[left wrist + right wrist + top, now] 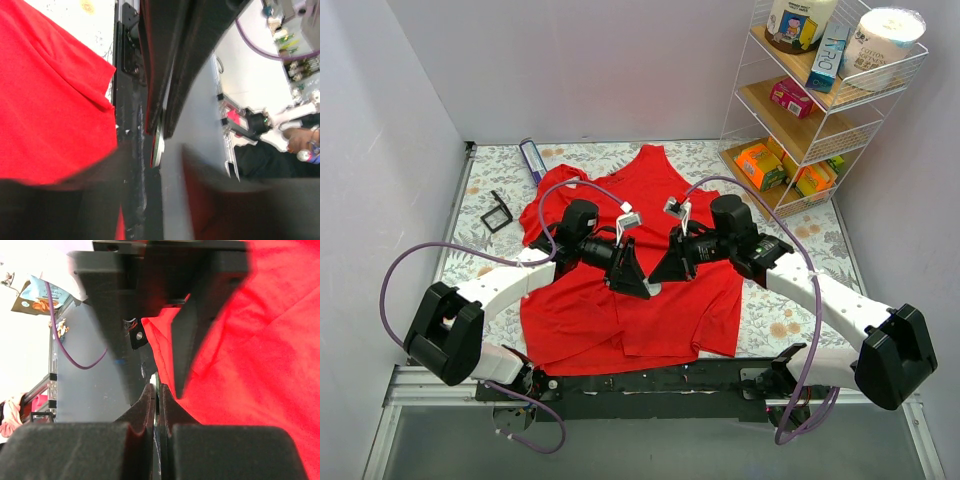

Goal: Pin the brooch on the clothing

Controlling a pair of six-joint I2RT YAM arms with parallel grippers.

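Top external view: left gripper (638,284) and right gripper (658,275) meet tip to tip above the middle of the red tank top (660,190), which lies spread on a floral tablecloth (790,320) with its neck away from the arm bases; the fabric is thin and soft, creased near the hem; a wire shelf rack (820,110) with wooden boards and cartons stands at the far right.

Left wrist view: the brooch (158,145) appears edge-on as a thin round disc, dull grey and metallic, projecting just beyond the tips of the right gripper's two black fingers (195,50), which are pressed together upon it; a narrow red sliver runs along the disc's left face, though whether this is cloth cannot be told; the left gripper's own fingers, blurred at the lower corners, stand apart and hold nothing, the disc lying in line with the gap between them.

Right wrist view: the right fingers taper to a closed point on the disc's edge; the left gripper's matte fingers stand spread at the top, a fold of red cloth between them; smooth red fabric fills the right side.
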